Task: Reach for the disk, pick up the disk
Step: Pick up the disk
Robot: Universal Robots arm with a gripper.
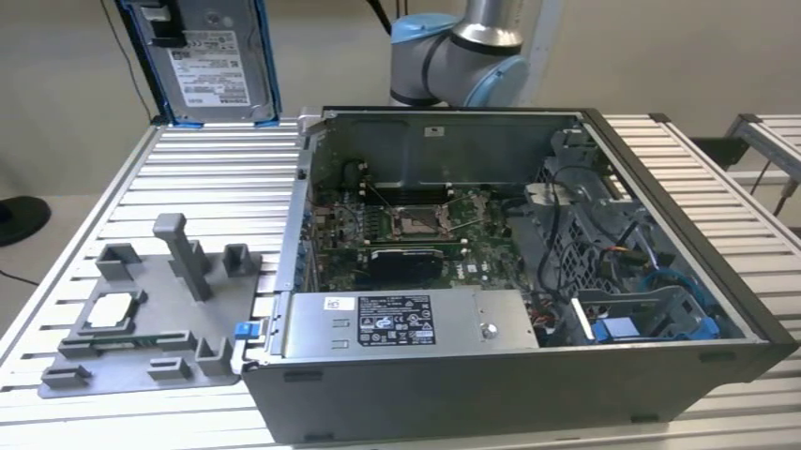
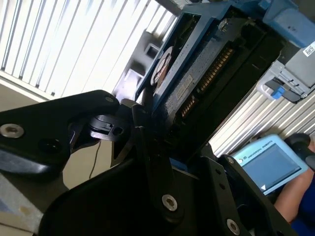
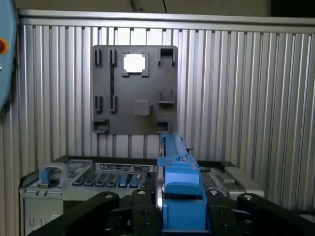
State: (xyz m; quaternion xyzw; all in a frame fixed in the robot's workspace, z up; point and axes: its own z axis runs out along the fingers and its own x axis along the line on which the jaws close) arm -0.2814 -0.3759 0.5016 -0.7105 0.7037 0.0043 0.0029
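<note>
The gripper [image 3: 183, 221] has its fingers [image 3: 145, 212] clamped on the disk [image 3: 179, 179], which stands edge-on between them; the grip seems centred, though contact is partly hidden. Holding it upright matters; it hangs above the table [image 1: 188, 178], well apart from the open computer case [image 1: 501, 394].

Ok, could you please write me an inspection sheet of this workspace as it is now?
Surface: ribbed metal table.
Job's things: the disk, upright in the air above the table's far corner, at the exterior view's left.
Clutter: open computer case; grey fixture plate with a small square chip on it.
Grippers: gripper shut on the disk, on its blue bracket.
Cables: blue cables and dark wires inside the case.
Surroundings: handheld screen unit, a person's arm beside it.
</note>
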